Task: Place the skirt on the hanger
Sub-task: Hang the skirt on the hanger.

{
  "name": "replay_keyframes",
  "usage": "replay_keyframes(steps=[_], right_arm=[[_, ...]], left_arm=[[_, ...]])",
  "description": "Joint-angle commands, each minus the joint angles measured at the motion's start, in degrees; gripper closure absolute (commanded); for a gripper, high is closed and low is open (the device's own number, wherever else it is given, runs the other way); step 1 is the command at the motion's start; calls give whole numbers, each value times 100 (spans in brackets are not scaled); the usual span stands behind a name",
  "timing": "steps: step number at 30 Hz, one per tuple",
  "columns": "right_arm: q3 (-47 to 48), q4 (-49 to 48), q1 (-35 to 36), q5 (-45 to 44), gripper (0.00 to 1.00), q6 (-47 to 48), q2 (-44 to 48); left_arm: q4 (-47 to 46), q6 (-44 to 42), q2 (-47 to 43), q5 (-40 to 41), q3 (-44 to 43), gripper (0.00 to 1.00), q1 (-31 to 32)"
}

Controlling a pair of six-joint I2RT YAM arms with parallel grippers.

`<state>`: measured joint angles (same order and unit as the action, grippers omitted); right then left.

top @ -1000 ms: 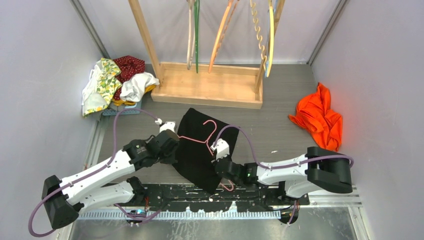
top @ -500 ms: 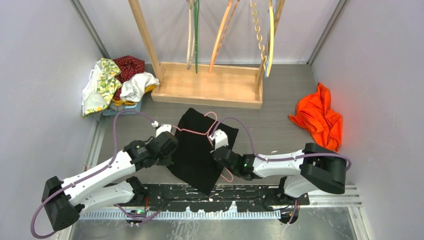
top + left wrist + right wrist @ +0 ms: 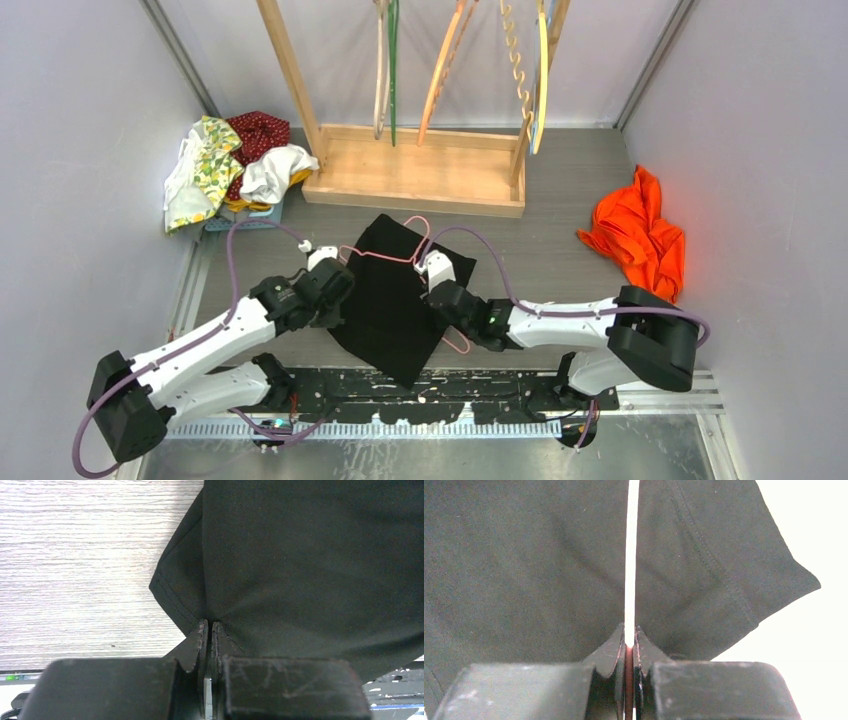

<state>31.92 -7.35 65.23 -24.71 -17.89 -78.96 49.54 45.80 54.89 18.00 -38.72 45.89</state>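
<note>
A black skirt (image 3: 385, 305) lies spread on the grey table in front of the arms, with a thin pink wire hanger (image 3: 386, 259) across its far end. My left gripper (image 3: 343, 290) is at the skirt's left edge, shut on the hem. The left wrist view shows its tips (image 3: 209, 625) pinching the dark fabric (image 3: 300, 555). My right gripper (image 3: 440, 292) is at the skirt's right side, shut on the hanger's wire. In the right wrist view the pale pink wire (image 3: 630, 555) runs straight out from between the jaws (image 3: 630, 630) over the skirt (image 3: 524, 555).
A wooden rack (image 3: 415, 175) with several hangers hung on it stands just beyond the skirt. A pile of patterned clothes (image 3: 235, 165) lies at the back left. An orange garment (image 3: 640, 240) lies to the right. Walls close in both sides.
The right gripper has moved slightly away from the arm bases, carrying the hanger a little toward the rack. Both grips have stayed shut.
</note>
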Motion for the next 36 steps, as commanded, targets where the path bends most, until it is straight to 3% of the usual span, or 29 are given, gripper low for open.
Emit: replay_keyframes(steps=[1, 9, 17, 26, 36], right_arm=[[373, 208, -20, -25, 99, 417, 391], [572, 440, -22, -187, 99, 985, 1038], [422, -119, -24, -164, 99, 1318, 1923], [282, -582, -24, -147, 99, 1443, 2378], [485, -178, -20, -126, 99, 1643, 3237]], left_arm=[[-192, -139, 31, 85, 22, 100, -121], [-204, -171, 175, 164, -38, 100, -168], [-370, -317, 291, 115, -446, 83, -181], [-252, -481, 16, 152, -974, 82, -173], [-455, -545, 53, 90, -1467, 81, -175]])
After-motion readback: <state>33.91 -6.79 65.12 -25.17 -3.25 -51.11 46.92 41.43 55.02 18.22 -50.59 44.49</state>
